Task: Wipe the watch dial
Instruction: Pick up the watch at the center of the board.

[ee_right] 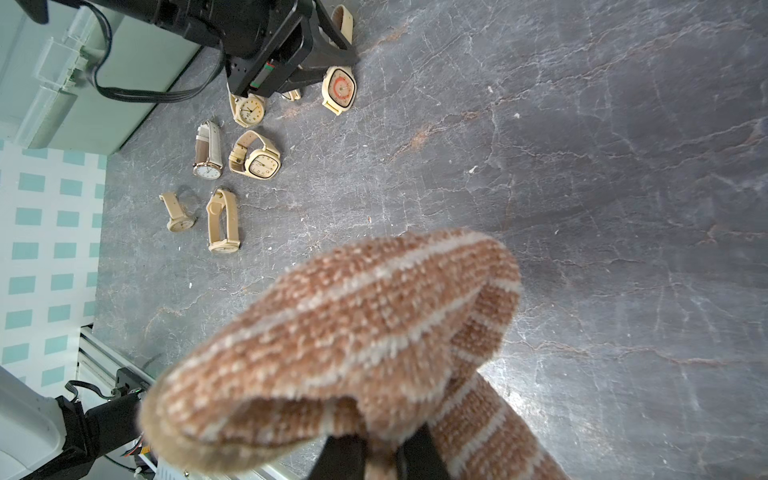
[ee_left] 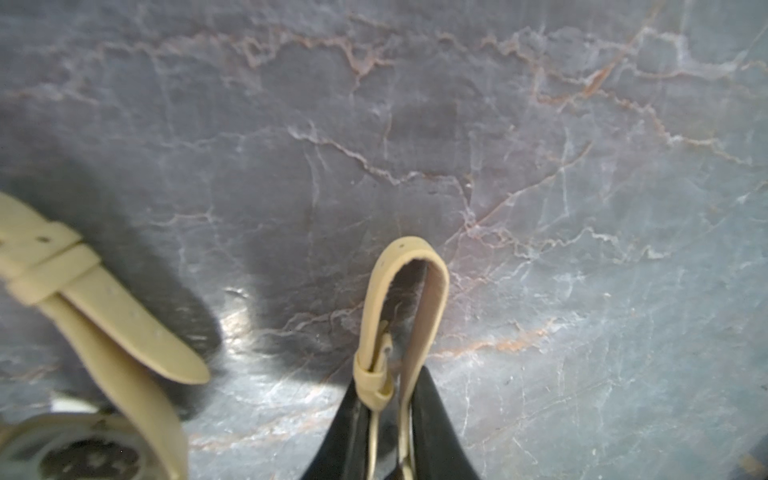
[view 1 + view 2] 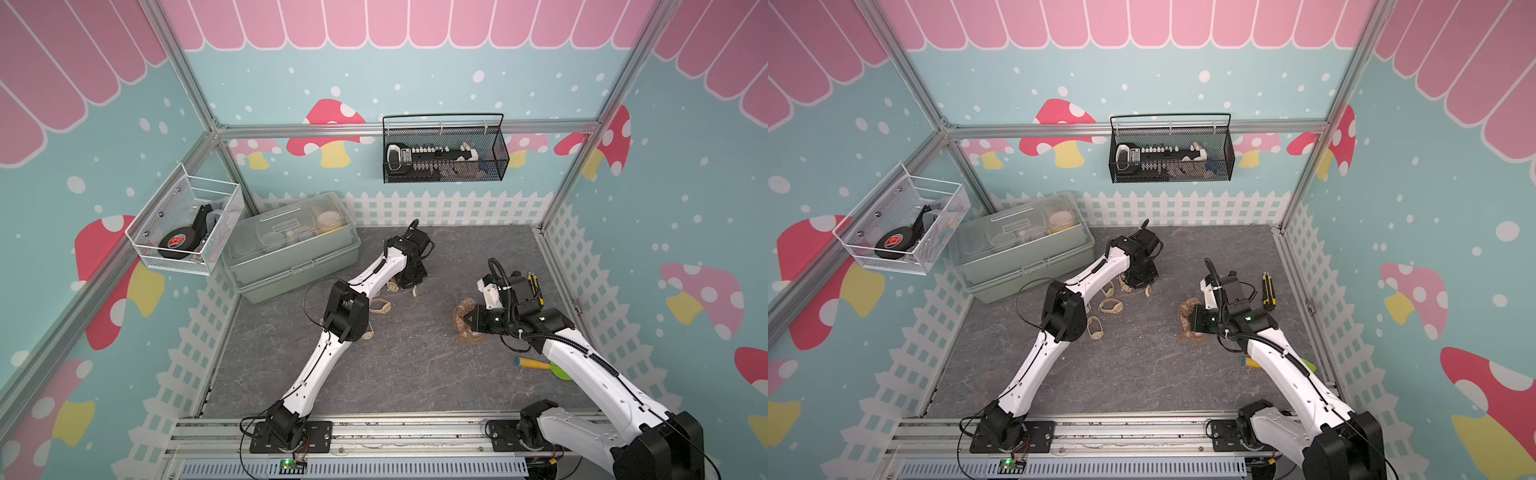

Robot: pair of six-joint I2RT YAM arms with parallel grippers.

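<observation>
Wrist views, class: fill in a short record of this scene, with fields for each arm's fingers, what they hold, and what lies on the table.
Left fingers: shut on a beige watch, strap loop protruding
Held watch's dial: in view
Right fingers: shut on a brown striped cloth
Cloth and held watch: apart, wiping not yet begun
Tabletop: at least six loose watches

A lidded box (image 3: 291, 253) is sitting on the table (image 3: 395, 374), a black basket (image 3: 444, 166) is hanging on the back wall, and a utility knife (image 3: 1268, 291) is lying near the right wall.
</observation>
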